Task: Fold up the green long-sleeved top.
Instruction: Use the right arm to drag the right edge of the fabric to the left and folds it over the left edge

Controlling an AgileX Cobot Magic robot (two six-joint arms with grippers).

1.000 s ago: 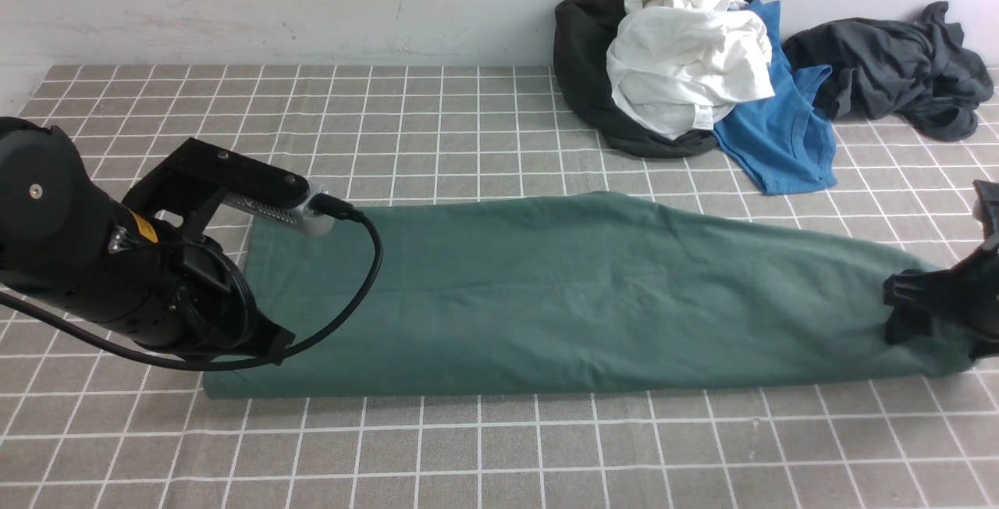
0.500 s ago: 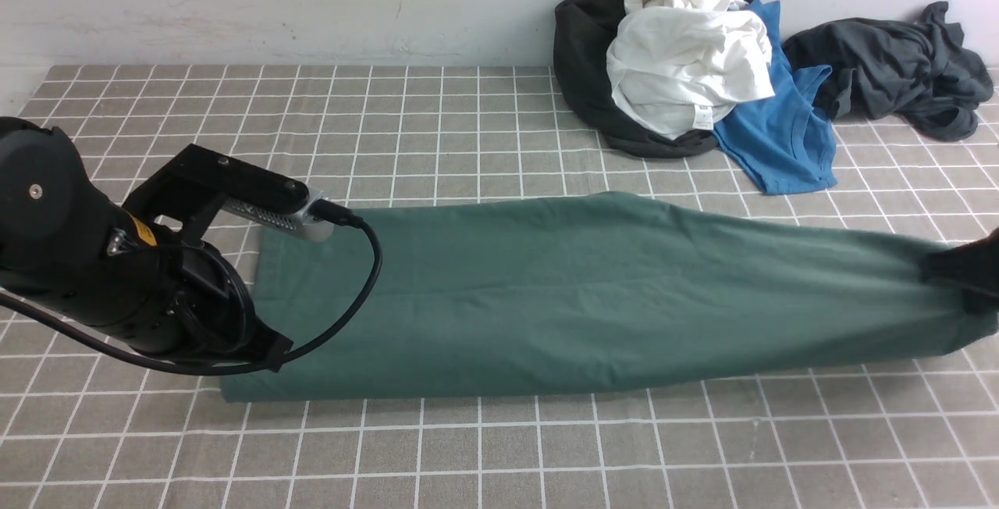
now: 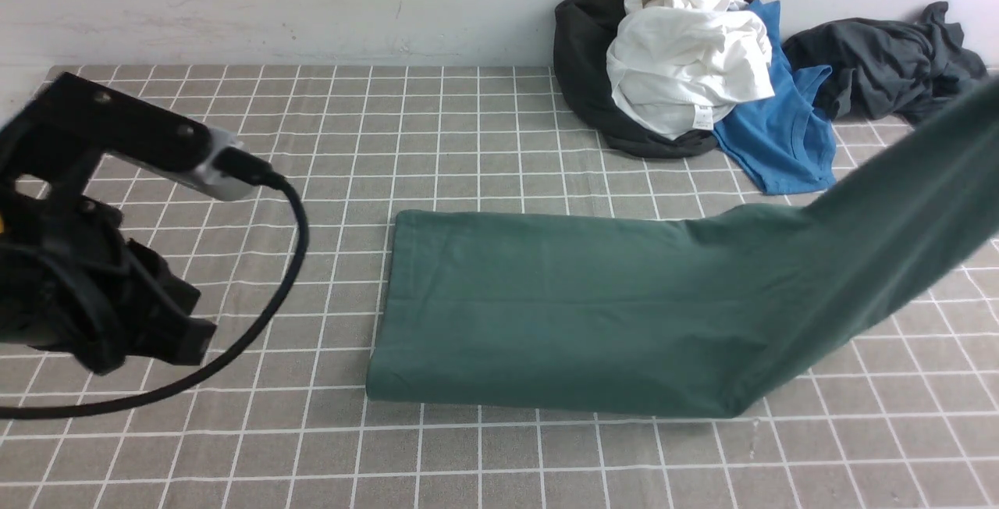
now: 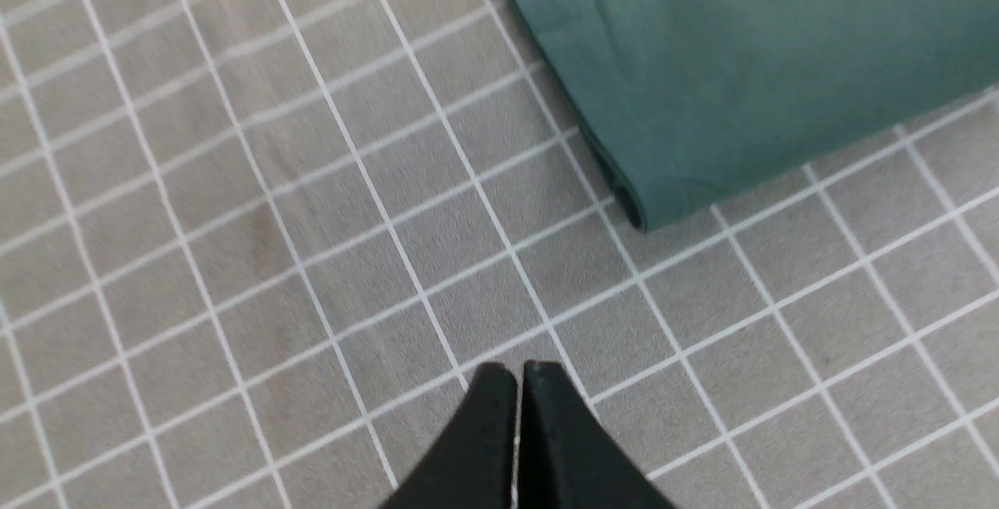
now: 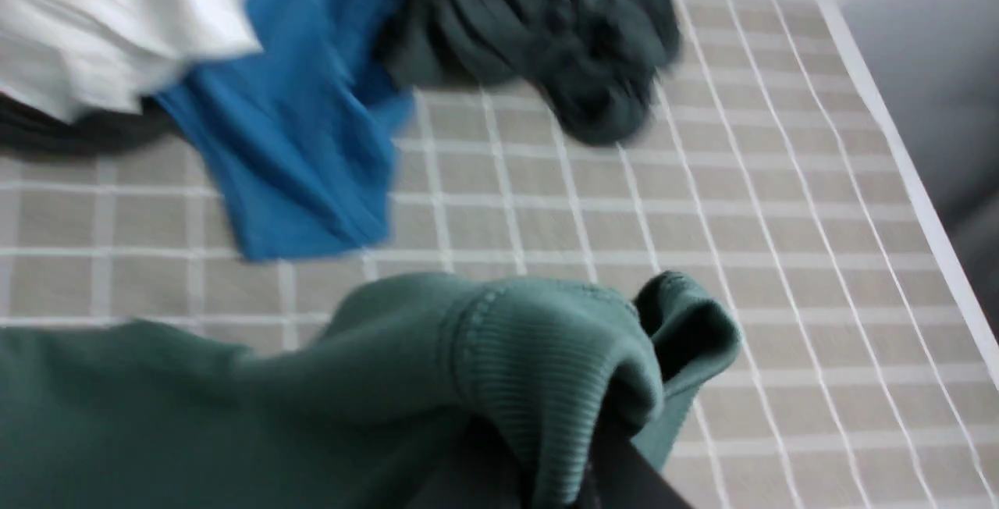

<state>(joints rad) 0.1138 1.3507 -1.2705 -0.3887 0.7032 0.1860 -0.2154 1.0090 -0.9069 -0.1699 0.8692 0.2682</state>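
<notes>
**Placement.** The green long-sleeved top (image 3: 577, 314) lies on the desk (image 3: 468, 126) as a long, narrow band, apparently already folded lengthwise. It sits between the two pincers. The end nearer the left pincer (image 4: 517, 375) rests flat with a neat doubled edge, apart from that pincer's tips, with bare desk between them. The other end rises off the desk at a slant toward the right pincer (image 5: 616, 485), which in the front view is beyond the picture's edge.

**Assessment of placement.** The raised end appears to be held up so that it can be carried across toward the left pincer's side for the crosswise fold. The flat part acts as the anchor. The left pincer appears to stand aside to leave that path free.

**Left pincer.** The jaws are pressed together. It holds nothing and touches no cloth.

**Right pincer.** It is clamped on the top's ribbed edge (image 5: 538, 353), and the cloth bunches over the jaws and hides their tips. Beyond this pincer lie a blue tee (image 3: 780, 134), a white garment (image 3: 687, 64) and a dark grey garment (image 3: 890, 64). None of these is in its grip.

**Risk.** Only a bunched edge is gripped, so the layers may slide apart in transit.
</notes>
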